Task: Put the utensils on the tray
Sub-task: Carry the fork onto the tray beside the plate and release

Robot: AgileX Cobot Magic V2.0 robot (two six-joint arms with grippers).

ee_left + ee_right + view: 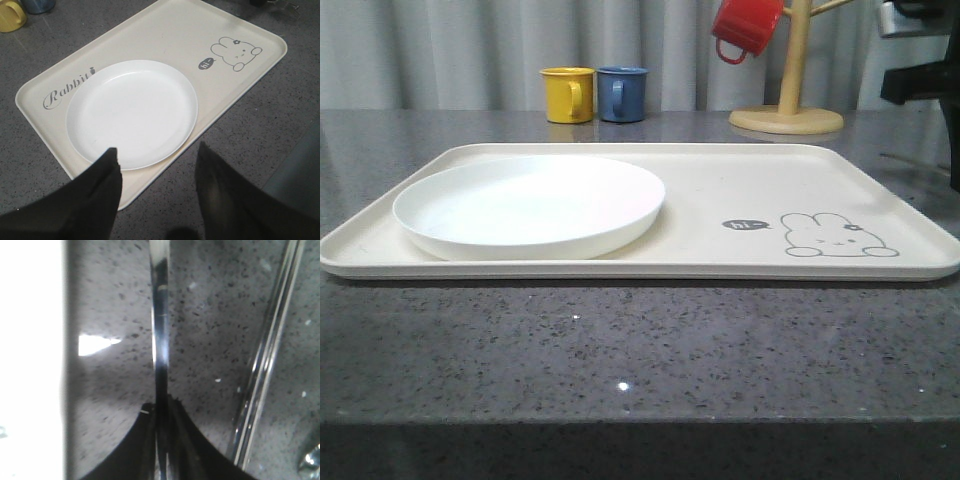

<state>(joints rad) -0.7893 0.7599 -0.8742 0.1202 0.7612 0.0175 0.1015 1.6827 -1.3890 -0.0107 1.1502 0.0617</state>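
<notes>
i'm seeing the right gripper [162,415] pinching a thin shiny utensil handle [161,340], fork or spoon i can't tell in the blur, with the chopsticks [265,355] lying just beside it on the speckled grey surface [210,315]. the left gripper [157,172] is hovering half open and empty above the tray's [240,100] near edge, by the white plate [132,112] sitting at its left end.

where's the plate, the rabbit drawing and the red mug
plate [530,205], front view, middle of its bare inside
rabbit drawing [838,237], front view, on the rabbit's face
red mug [747,25], front view, on its side wall
</notes>
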